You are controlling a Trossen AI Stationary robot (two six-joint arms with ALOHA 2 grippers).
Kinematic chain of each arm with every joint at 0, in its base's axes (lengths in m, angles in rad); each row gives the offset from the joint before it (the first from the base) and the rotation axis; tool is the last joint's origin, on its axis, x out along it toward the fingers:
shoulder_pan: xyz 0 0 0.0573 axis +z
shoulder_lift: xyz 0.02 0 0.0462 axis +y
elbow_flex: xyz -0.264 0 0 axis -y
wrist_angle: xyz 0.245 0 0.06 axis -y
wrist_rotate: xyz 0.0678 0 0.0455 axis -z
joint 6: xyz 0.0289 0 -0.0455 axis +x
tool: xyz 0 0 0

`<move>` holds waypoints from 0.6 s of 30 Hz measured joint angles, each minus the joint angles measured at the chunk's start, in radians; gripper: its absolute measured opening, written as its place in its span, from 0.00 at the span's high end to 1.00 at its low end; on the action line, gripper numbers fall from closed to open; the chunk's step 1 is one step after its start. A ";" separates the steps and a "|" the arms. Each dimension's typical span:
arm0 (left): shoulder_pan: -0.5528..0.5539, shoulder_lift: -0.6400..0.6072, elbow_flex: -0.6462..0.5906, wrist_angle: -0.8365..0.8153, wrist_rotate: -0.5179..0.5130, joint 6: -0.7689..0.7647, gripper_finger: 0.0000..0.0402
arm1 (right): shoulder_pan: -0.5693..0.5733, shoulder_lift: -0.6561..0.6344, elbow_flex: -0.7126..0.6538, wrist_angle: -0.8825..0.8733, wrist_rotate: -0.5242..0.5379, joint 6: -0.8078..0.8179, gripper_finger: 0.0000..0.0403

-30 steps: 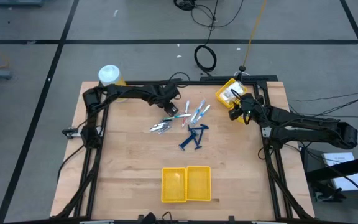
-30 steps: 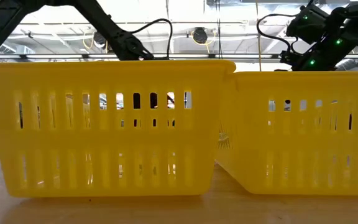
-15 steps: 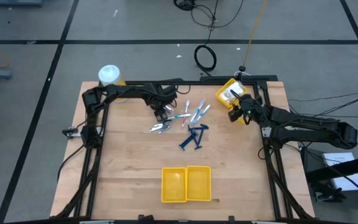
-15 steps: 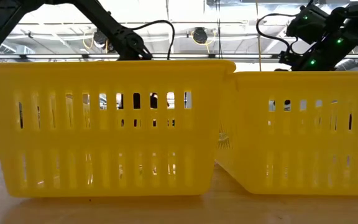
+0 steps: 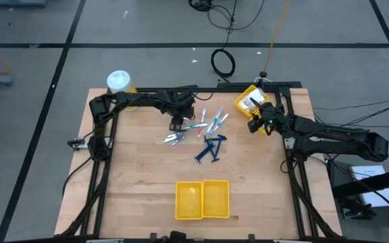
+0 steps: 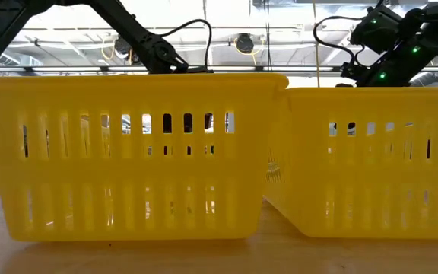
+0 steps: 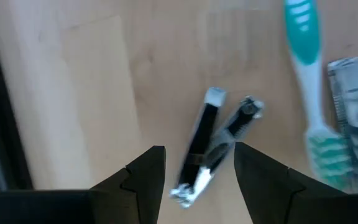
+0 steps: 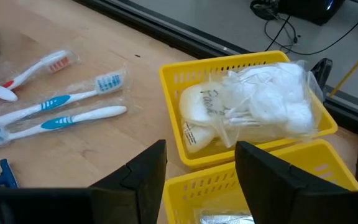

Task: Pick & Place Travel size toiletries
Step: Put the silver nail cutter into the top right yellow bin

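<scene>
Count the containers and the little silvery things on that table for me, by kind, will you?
Yellow bins: 4
Jar with white lid: 1
Silvery pieces: at least 3
Total: at least 8

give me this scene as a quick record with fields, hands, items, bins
left hand: open, above the silvery nail clippers
right hand: open, by the far yellow bin
far bin contents: clear packets of white bits
toothbrushes: loose on the table
razors: dark blue, mid-table
front bins: two, near edge
</scene>
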 joint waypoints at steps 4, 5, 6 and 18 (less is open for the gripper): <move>0.030 0.000 0.000 -0.003 0.043 -0.011 0.54 | 0.000 0.000 0.000 0.000 0.000 -0.003 0.55; 0.036 0.003 0.000 -0.006 0.060 -0.013 0.54 | 0.000 0.000 0.000 0.000 0.000 -0.003 0.55; 0.041 0.009 -0.001 -0.007 0.074 -0.013 0.54 | 0.000 0.000 0.000 0.000 0.000 -0.003 0.55; 0.051 0.091 0.004 -0.047 0.071 -0.023 0.54 | 0.000 0.000 0.000 0.001 0.000 -0.003 0.55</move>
